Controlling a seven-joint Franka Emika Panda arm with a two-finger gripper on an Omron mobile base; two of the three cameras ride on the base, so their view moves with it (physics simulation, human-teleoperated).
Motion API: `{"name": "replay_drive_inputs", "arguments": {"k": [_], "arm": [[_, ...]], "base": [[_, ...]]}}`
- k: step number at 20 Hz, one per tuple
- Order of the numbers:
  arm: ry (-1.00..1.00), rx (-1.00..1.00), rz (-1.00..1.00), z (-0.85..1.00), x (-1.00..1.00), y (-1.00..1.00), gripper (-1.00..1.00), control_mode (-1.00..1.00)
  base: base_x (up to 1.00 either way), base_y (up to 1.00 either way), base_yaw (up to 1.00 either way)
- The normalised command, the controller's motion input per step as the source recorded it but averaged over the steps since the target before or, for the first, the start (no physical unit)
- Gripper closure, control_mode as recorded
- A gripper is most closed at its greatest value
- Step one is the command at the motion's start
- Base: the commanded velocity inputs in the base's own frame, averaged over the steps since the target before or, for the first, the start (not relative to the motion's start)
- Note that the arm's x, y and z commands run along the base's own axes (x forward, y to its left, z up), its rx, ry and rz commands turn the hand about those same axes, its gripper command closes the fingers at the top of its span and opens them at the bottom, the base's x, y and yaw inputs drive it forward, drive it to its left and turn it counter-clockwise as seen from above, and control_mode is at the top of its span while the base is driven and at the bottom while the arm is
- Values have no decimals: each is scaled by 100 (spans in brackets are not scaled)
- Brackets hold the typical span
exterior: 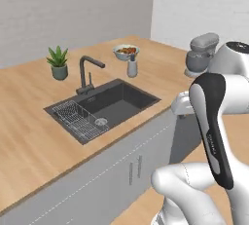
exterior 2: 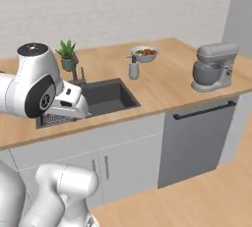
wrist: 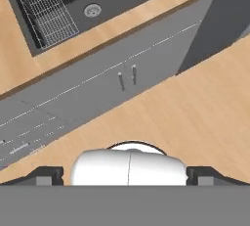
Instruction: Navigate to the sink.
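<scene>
A potted plant, a bowl of food and a soap dispenser stand on the wooden bench, a grey stand mixer further along

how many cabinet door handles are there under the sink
2. Both handles are vertical bars, side by side where the two grey cabinet doors meet, just below the sink. The robot's arm covers part of the cabinet front in the right base view, so more could be hidden.
</scene>
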Motion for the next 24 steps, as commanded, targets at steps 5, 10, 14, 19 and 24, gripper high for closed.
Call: {"name": "replay_drive_inputs", "arguments": {"k": [5,10,14,19,24], "arm": [[0,0,0,0,0,0,-100,100],[0,0,0,0,0,0,-100,100],[0,0,0,0,0,0,-100,100],[0,0,0,0,0,0,-100,100],[0,0,0,0,0,0,-100,100]], "base": [[56,-61,60],[55,-52,61],[45,-22,55],[57,-31,35],[62,-43,3]]}}
